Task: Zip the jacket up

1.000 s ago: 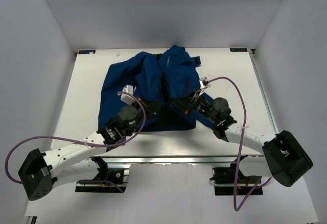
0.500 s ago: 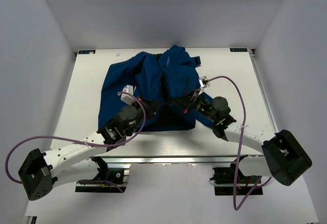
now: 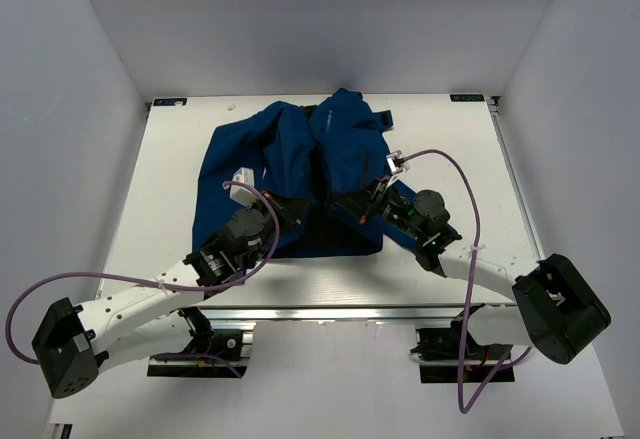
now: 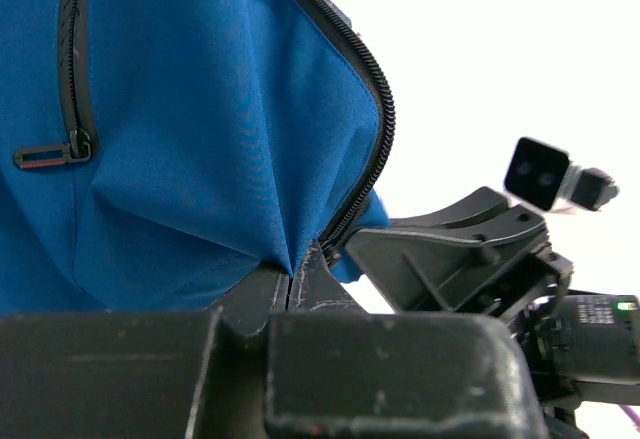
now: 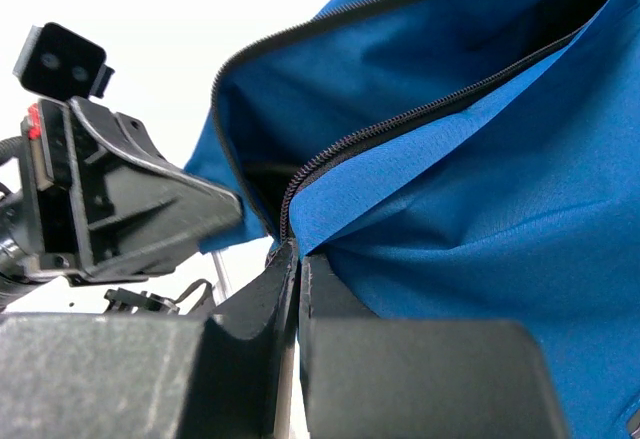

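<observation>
The blue jacket (image 3: 290, 149) lies crumpled on the white table, front open, its near hem between my arms. My left gripper (image 3: 303, 209) is shut on the jacket's left front edge near the hem; in the left wrist view its fingertips (image 4: 292, 277) pinch blue fabric beside the dark zipper teeth (image 4: 385, 124). My right gripper (image 3: 347, 202) is shut on the other front edge, where its fingertips (image 5: 297, 255) clamp the fabric at the foot of the zipper teeth (image 5: 400, 124). The two grippers sit close together, facing each other. A pocket zipper pull (image 4: 50, 155) shows at the left.
The table (image 3: 150, 209) is walled by white panels on three sides. Purple cables loop from each wrist, the right cable (image 3: 470, 209) arching over the table. The right gripper's body (image 4: 450, 249) fills the left wrist view's right side, and the left gripper's body (image 5: 120, 209) the right wrist view's left.
The left arm has shifted slightly, its wrist nudging left. The right gripper has barely moved. Both grips are unchanged.
</observation>
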Controlling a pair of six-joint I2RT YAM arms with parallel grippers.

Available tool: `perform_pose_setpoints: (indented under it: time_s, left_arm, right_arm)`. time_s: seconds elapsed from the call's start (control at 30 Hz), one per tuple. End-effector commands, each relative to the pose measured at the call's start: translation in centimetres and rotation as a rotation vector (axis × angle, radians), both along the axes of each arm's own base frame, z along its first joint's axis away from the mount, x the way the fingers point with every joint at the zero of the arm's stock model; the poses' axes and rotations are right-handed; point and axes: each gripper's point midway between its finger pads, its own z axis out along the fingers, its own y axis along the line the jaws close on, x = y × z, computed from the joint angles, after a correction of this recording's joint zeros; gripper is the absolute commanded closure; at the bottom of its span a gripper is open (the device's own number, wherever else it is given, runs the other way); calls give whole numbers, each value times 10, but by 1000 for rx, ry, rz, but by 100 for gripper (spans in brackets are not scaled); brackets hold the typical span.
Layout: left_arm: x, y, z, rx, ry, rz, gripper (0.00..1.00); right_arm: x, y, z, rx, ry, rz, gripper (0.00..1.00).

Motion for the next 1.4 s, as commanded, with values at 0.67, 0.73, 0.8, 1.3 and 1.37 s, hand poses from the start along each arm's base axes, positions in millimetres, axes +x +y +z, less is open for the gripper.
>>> perform_pose_setpoints:
  time_s: [0.67,0.73,0.8,1.3,1.37]
  left_arm:
    - [-3,0,20,-46,-32,-8,100]
    - [-4,0,19,-45,-29,-10,100]
    - [-4,-1,20,-48,-33,-13,100]
    - [-4,-3,13,-30,-14,-22,100]
    - [-4,-2,10,-24,-9,-15,100]
  right_arm:
    - [2,18,38,56,-104,55,100]
    - [1,18,39,59,-104,60,100]
    - [1,18,39,64,-105,56,100]
    - [0,13,47,77,-121,35,100]
    - [0,13,47,73,-123,35,100]
